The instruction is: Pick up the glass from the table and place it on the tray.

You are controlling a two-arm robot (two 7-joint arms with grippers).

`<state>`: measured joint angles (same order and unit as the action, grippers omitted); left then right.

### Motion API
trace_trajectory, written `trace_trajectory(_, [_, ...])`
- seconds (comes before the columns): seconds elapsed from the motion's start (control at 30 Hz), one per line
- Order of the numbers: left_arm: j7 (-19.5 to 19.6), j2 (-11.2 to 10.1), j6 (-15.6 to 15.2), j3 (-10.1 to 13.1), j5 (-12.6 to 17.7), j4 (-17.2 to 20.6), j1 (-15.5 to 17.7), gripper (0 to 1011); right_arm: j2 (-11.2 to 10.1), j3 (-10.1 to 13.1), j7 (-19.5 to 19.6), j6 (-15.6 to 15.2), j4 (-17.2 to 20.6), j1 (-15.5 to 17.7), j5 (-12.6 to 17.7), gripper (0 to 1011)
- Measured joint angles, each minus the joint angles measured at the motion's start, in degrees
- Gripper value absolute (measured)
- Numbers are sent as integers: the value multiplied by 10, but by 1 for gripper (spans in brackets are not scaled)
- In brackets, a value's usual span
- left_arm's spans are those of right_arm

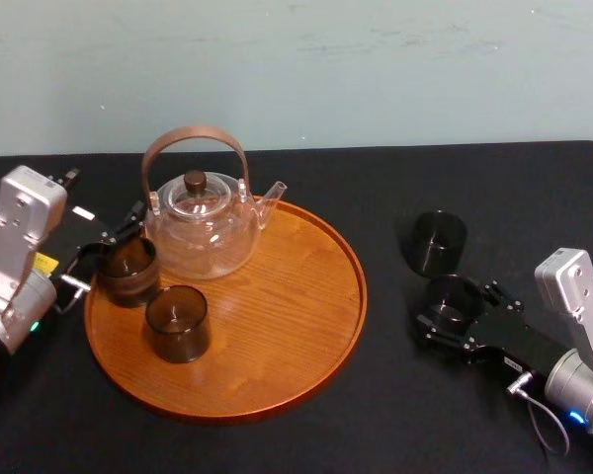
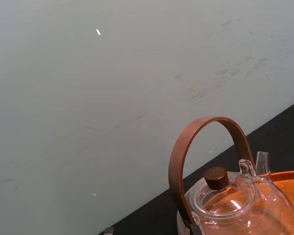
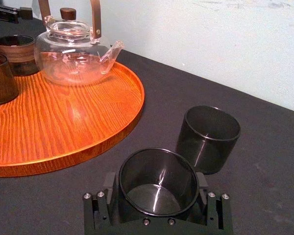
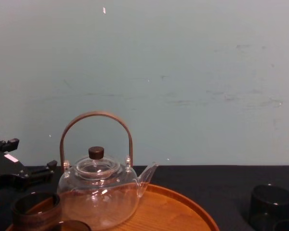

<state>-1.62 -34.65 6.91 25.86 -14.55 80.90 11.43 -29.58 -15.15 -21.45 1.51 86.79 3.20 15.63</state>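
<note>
**Head view first: right gripper (image 1: 457, 309) is open around the dark glass (image 1: 451, 294), tray (image 1: 296, 296) to its left**

Head view: the dark glass stands upright, mouth up, on the black surface (image 1: 425, 415), well to the right of the tray. Your right arm is plainly the nearer one. The tray lies toward the robot's left of the glass. It has bare wood on its right half, away from the glass teapot (image 1: 203, 227), the brown glass (image 1: 128, 272) and the second brown glass (image 1: 178, 323). A spare dark glass (image 1: 440, 240) stands just behind the one between the open fingers. I judge you should close on the glass, then lift straight up before crossing left. The left gripper (image 1: 101, 260) sits at the tray's left rim, beside the brown glass.

Left wrist view: you see the teapot's bent wooden handle and lid before the pale wall. The left gripper stands wide open.

Right wrist view: the pads (image 3: 110, 183) stand open on either side of the dark glass, low on its body. The spare glass is just beside it. You cannot tell whether they touch.

Chest view: the spare dark glass shows at lower right and the teapot stands on the tray.
</note>
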Motion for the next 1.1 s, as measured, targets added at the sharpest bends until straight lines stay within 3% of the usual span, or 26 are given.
trace_trajectory(0.2, [0,0,0,0,0,0,0,1001,0,0,0,0,0,0,1,917])
trace_trajectory(0.8, [0,0,0,0,0,0,0,1001,1,3,-11,2,3,1,3,911])
trace_trajectory(1.1, [0,0,0,0,0,0,0,1001,1,-1,-29,7,33,5,1,911])
